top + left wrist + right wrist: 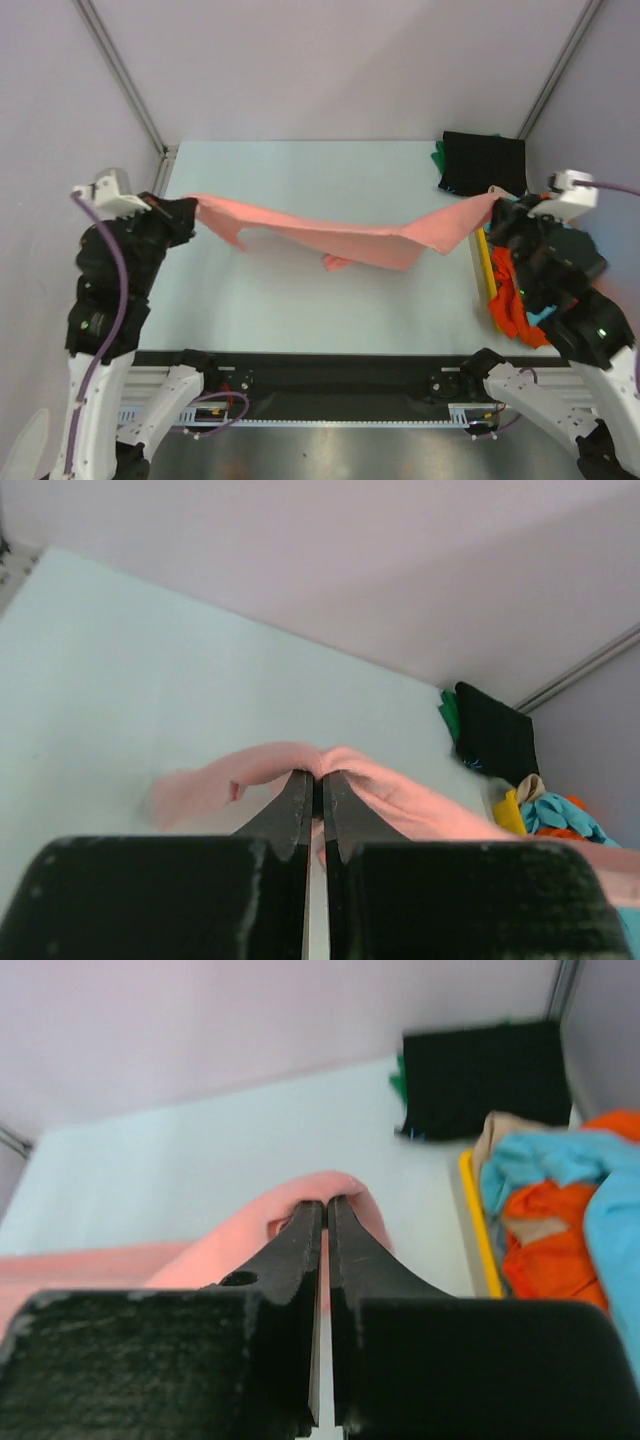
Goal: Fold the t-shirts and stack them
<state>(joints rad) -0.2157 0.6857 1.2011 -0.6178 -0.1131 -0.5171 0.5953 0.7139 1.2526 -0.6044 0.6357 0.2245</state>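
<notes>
Tension seemed the aim: left gripper (197, 210) and right gripper (495, 206) each clamped tight on an end of the pink shirt (350, 240), stretching it across mid-frame over the counter (280, 300), likely to flatten it for folding.

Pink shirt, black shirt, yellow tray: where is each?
pink shirt (350, 238), top view, sagging middle span
black shirt (484, 160), top view, centre of folded cloth
yellow tray (479, 1225), right wrist view, left rim

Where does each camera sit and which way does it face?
Top external: above and behind the bases, looking down on the table; both arms show, holding the pink t-shirt between left gripper and right gripper.
Left wrist: looks along its shut fingers toward the far right corner.
Right wrist: looks along its shut fingers toward the far wall.
Shared: pink t-shirt, black t-shirt.
</notes>
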